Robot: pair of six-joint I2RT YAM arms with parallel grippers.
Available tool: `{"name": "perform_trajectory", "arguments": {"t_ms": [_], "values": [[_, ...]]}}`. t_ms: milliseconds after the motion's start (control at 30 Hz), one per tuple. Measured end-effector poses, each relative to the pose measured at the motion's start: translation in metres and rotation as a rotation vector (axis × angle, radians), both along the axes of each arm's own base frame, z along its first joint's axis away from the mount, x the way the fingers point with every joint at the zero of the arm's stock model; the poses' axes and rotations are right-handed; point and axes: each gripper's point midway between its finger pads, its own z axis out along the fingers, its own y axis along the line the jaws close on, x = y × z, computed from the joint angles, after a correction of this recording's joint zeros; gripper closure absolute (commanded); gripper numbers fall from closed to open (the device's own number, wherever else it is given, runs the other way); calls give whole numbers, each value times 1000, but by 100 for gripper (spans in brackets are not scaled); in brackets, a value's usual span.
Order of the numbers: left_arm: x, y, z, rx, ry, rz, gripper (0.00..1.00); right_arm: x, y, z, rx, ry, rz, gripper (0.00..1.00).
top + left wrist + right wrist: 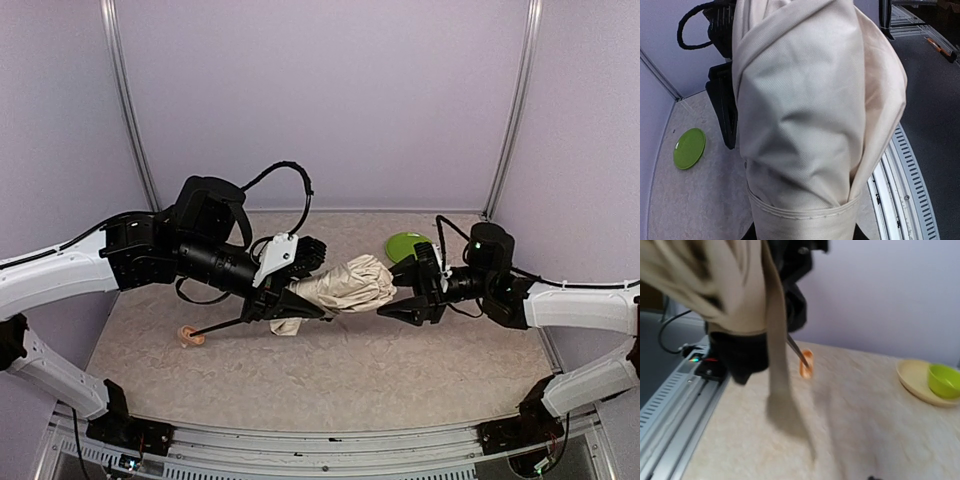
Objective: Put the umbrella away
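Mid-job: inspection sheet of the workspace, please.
Surface: beige marbled tabletop, no spills seen.
Job's things: cream-beige folding umbrella, canopy bunched, held above the table; its wooden knob handle low.
Clutter: round green plate at the back; small green bowl on a cream plate.
Grippers: left gripper shut on the umbrella; right gripper open beside the canopy.
Cables: black cable loop above the left gripper.
Surroundings: lilac walls, metal near-edge rail.

A green plate (403, 244) lies on the mottled beige table (330, 385).
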Motion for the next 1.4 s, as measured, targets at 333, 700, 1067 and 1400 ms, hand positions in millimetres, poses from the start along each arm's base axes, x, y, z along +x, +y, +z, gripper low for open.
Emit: {"name": "perform_trajectory", "arguments": {"t_ms": [333,700,1067,1400], "values": [[-14,-3,3,-24,55,-66,100,-9,33,-2,-7,-34,125,73],[-12,-3,3,-23,59,-55,100,-30,38,-5,-2,-10,227,100],[17,1,-6,-68,172,86,93,8,43,-25,-62,29,25,100],[96,5,-93,-4,467,413,86,44,36,-103,-145,352,-237,100]]}}
